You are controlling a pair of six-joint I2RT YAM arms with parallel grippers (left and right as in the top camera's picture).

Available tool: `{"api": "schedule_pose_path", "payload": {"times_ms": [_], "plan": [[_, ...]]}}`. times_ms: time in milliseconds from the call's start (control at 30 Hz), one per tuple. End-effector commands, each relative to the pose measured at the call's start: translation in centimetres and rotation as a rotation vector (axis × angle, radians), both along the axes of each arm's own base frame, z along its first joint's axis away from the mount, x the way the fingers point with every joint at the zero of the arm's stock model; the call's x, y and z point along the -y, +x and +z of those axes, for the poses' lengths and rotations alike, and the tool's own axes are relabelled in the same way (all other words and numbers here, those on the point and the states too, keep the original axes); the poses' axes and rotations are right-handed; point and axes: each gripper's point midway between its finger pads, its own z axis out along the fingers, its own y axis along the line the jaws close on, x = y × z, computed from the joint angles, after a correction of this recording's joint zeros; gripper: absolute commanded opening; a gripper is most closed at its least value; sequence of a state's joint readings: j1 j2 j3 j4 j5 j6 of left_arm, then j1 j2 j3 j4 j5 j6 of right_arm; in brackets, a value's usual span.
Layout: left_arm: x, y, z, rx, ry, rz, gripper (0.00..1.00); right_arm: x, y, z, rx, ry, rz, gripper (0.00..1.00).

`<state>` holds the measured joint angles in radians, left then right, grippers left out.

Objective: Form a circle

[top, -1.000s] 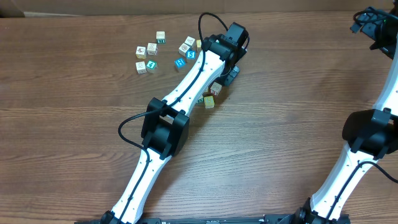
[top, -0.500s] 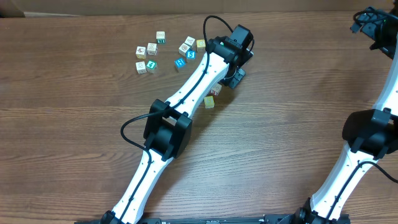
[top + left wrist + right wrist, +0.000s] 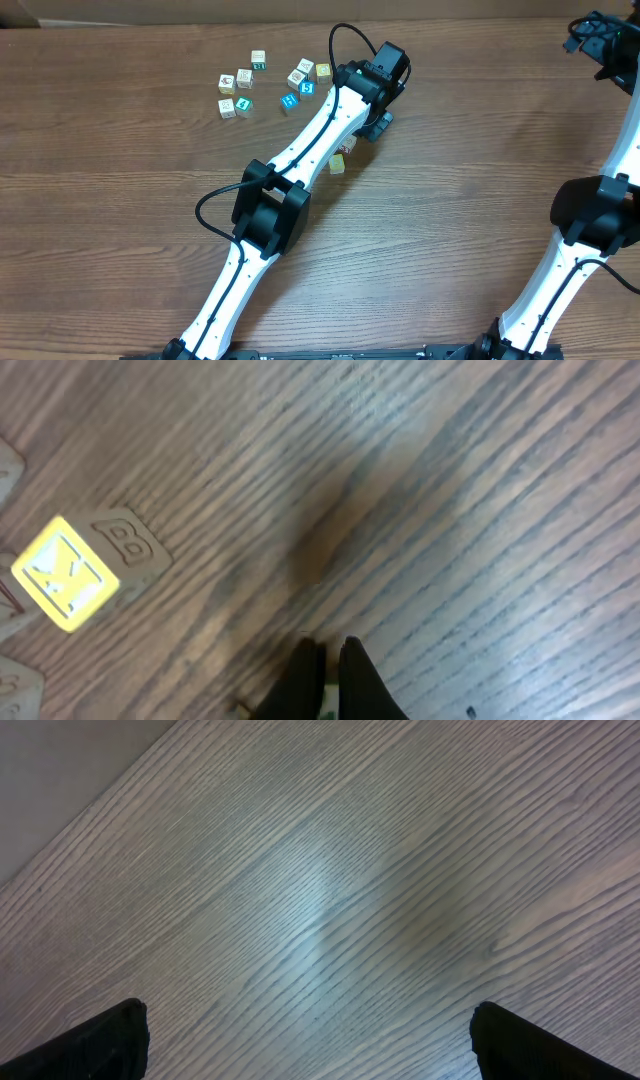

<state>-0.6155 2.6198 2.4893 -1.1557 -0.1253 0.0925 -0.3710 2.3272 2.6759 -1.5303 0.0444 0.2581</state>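
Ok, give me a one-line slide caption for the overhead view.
Left gripper shut beside two stray cubes, apart from the main scatter of letter cubes; right arm at the wooden table's edge.

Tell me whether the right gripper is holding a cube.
No, the right gripper is open, its fingers wide apart with only bare table between them.

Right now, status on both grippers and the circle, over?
Left gripper shut, low beside two stray cubes. Right gripper open, over the table. Circle: none visible, other cubes loosely scattered. Left arm partly covers strays.
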Motion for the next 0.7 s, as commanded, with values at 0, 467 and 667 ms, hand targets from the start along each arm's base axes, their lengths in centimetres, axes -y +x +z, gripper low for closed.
{"api": "schedule_pose_path", "payload": {"times_ms": [0, 467, 667], "plan": [[-0.6, -0.4, -0.1, -0.012, 0.021, 0.021, 0.04, 0.0, 0.0, 1.1, 0.025, -0.016, -0.001, 1.00], [-1.3, -1.9, -0.5, -0.077, 0.047, 0.016, 0.04, 0.0, 0.0, 1.1, 0.025, -0.016, -0.001, 1.00], [-1.2, -2.4, -0.6, -0.102, 0.041, 0.012, 0.04, 0.0, 0.0, 1.1, 0.025, -0.016, -0.001, 1.00]]}}
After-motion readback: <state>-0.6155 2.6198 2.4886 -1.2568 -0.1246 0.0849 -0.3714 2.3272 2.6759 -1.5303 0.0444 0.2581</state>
